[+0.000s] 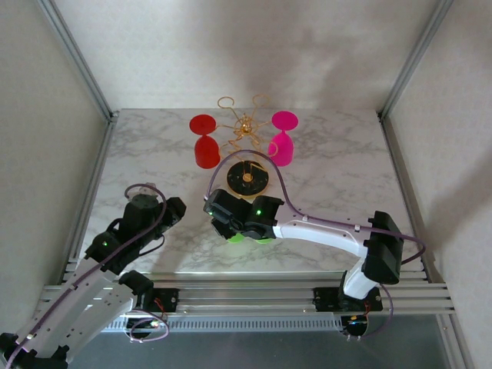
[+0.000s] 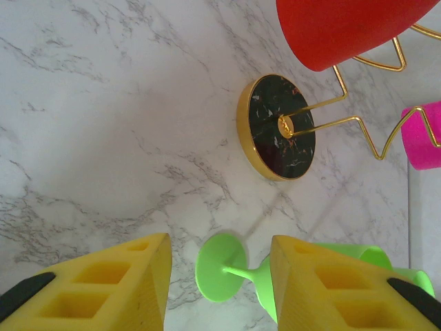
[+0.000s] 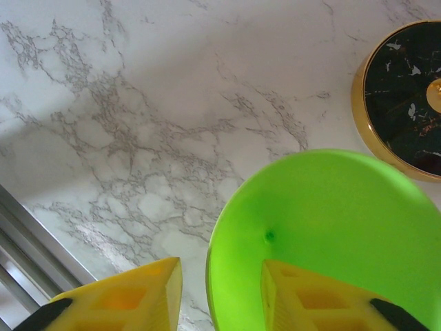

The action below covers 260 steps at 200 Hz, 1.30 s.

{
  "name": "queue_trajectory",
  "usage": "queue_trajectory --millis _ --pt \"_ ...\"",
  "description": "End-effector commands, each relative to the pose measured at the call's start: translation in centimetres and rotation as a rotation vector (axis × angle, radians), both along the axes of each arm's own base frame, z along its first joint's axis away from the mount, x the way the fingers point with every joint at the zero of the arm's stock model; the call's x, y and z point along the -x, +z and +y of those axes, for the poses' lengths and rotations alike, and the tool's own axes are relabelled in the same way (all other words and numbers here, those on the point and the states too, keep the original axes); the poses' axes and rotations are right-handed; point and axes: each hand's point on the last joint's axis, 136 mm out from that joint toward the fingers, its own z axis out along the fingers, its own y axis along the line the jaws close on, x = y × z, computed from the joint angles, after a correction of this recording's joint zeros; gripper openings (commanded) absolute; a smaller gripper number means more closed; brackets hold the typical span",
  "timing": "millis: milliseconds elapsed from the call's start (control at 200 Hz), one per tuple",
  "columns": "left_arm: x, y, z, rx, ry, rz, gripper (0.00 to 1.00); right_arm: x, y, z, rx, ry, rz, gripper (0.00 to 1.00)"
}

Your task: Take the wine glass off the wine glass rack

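The right gripper [image 3: 220, 283] has its yellow fingers parted and is clamped on nothing I can make out. Bare marble shows between one finger and the green wine glass [image 3: 324, 221], which sits right at the fingertips and runs in behind the other finger.

That glass is off the wine glass rack [image 1: 244, 127] and down at the table [image 1: 361, 177]. It is just in front of the rack's round black-and-gold base [image 1: 247, 177], near it but not touching.

From the left wrist, the glass's foot lies to the left, the thin stem runs rightward and the bowl opens beyond. The rack's post leaves its base the same way, so I take the glass to be standing on its foot, though from these angles it might be leaning.

The right arm is plainly the nearer, directly over the glass. The left gripper [image 2: 220, 255], also spread and empty, hangs well off to the left and points toward the glass across open marble.

As I judge it, the coming move is for the right gripper to draw clear. With the stem upright, lifting straight up looks safest, since a sideways drag could catch the bowl and tip it.

A red glass [image 1: 206, 150] and a pink glass [image 1: 281, 146] hang by their feet on either side of the post. I can read no brand or lettering anywhere.
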Motion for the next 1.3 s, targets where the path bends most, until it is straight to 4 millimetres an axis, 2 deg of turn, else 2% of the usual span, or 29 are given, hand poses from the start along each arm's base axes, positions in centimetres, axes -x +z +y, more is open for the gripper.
queue_trajectory --millis 0,240,385,516,721,881,1071,1166,1226,1241,1296 --pt "-0.5 0.6 0.3 -0.005 0.016 -0.024 0.42 -0.2 3.7 -0.4 -0.055 -0.012 -0.057 0.38" --pt "-0.9 1.3 0.2 -0.029 0.013 -0.029 0.41 -0.1 8.5 -1.0 -0.134 -0.008 -0.098 0.45" --pt "-1.6 3.0 0.0 -0.035 0.006 -0.057 0.41 0.0 12.0 -1.6 -0.215 -0.002 -0.090 0.47" --pt "-2.2 4.6 -0.4 -0.048 -0.011 -0.080 0.42 -0.2 15.4 -2.1 -0.370 -0.004 -0.004 0.48" --pt "-3.2 7.2 -0.9 -0.046 -0.027 -0.128 0.44 -1.7 21.6 -2.6 -0.575 0.012 0.051 0.52" --pt "-4.1 9.3 -1.7 -0.033 -0.047 -0.170 0.46 -3.3 25.0 -1.6 -0.636 0.061 0.104 0.54" --pt "-5.3 11.8 -2.4 -0.022 -0.062 -0.214 0.46 -7.8 27.0 -0.6 -0.715 0.062 0.166 0.56" --pt "-5.9 13.0 -2.4 -0.009 -0.054 -0.238 0.47 -10.4 26.8 0.0 -0.751 0.052 0.211 0.54" --pt "-6.3 13.6 -2.4 0.000 -0.048 -0.248 0.47 -11.2 26.4 0.8 -0.758 0.064 0.229 0.54" --pt "-6.3 13.7 -2.4 0.003 -0.047 -0.249 0.47 -12.3 26.4 0.3 -0.762 0.044 0.222 0.54" --pt "-6.7 14.1 -2.3 0.012 -0.045 -0.254 0.47 -13.5 26.0 0.6 -0.762 0.047 0.229 0.54"
